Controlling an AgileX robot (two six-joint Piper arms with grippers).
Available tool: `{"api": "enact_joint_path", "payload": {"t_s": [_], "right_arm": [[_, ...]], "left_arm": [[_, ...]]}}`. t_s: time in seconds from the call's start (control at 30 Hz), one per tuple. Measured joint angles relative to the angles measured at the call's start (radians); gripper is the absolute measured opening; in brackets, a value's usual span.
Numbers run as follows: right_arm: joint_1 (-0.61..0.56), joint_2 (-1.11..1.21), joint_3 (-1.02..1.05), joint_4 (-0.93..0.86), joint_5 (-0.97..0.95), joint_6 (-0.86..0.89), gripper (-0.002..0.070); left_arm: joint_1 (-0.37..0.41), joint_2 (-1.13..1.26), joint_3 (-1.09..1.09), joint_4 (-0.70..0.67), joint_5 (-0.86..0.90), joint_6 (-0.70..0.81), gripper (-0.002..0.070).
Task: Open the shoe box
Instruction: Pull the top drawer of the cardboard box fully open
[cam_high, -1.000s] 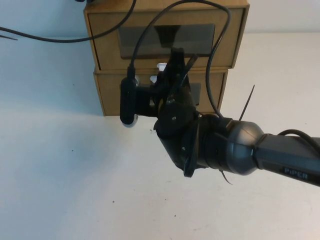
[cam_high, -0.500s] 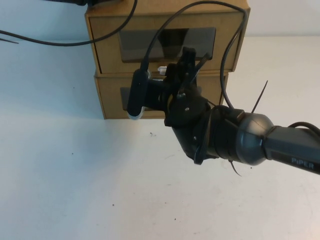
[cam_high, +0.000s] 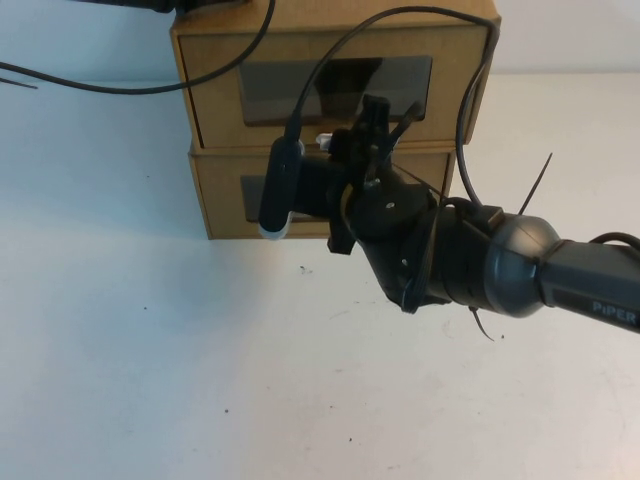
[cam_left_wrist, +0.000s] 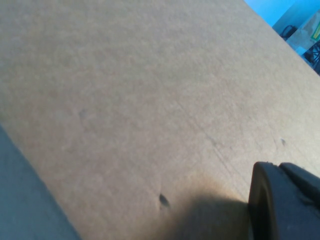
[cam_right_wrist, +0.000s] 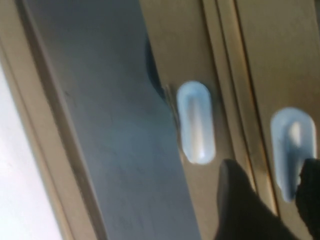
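cardboard forms both drawer-style boxes, the upper shoe box (cam_high: 210, 90) stacked on the lower shoe box (cam_high: 225, 195), straight ahead of the right end effector (cam_high: 390, 112) on the white surface (cam_high: 150, 350). the right end effector is up against their fronts, near the seam where the two meet, and its jaws are spread. in the right wrist view its dark fingers (cam_right_wrist: 240, 200) stand on either side of one white pull tab (cam_right_wrist: 292, 145) without pinching it. a second pull tab (cam_right_wrist: 196, 122) sits just beside, next to a dark window panel (cam_right_wrist: 110, 125). which box each tab belongs to i cannot tell. the left end effector (cam_left_wrist: 285, 200) is close over a plain cardboard face (cam_left_wrist: 125, 100), probably the top of the stack; whether it is spread or pressed together i cannot tell.

the step in hand looks like the grasp on the drawer pull: the approach is made, the grip is not, and neither drawer front looks drawn out. next the right end effector needs to press together squarely on the tab between its fingers, deep enough not to slip off the small smooth plastic, then draw straight back toward the robot. the left end effector bearing down on the stack would keep the light boxes from sliding along.
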Motion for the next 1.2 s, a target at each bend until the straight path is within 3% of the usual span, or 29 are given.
{"api": "enact_joint_path", "payload": {"t_s": [0.47,0.6,0.77,1.2], "right_arm": [[-0.001,0.075,-0.11,-0.005,0.026,-0.038,0.0232],[0.001,0.077,-0.117,-0.001,0.034,-0.042,0.017],[0.001,0.077,-0.119,-0.011,0.054,-0.042,0.0022],[0.011,0.064,-0.119,0.022,0.059,-0.055,0.0011]], "left_arm": [[0.001,0.0,0.0,-0.002,0.0,0.004,-0.0006],[0.001,0.003,0.0,-0.007,0.002,0.004,-0.0006],[0.001,0.005,0.0,-0.015,0.004,0.006,-0.0006],[0.001,0.007,0.0,0.008,0.006,-0.001,-0.0006]]}}
